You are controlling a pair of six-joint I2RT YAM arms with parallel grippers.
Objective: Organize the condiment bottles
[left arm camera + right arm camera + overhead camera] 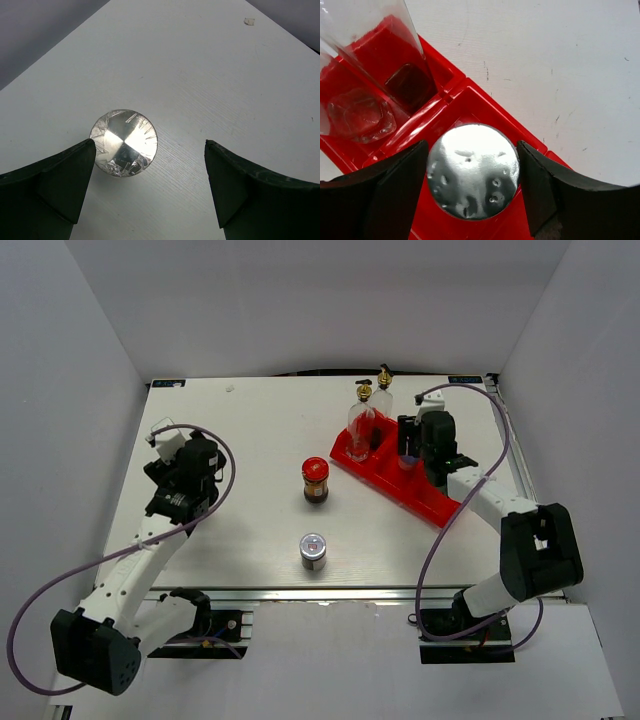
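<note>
There, a silver-capped shaker [472,170], cap dimpled, in the red tray [485,107].

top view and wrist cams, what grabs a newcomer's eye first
The red tray at the far right of the table, with two clear glass bottles standing at its far end. A silver-capped shaker sits in the compartment beside them, between the right jaws, while a red-lidded jar waits mid-table.

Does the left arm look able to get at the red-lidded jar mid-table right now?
Probably yes. The red-lidded jar stands alone on bare table, apart from the silver-capped shaker nearer the front, and nothing lies between it and the open left end effector.
</note>
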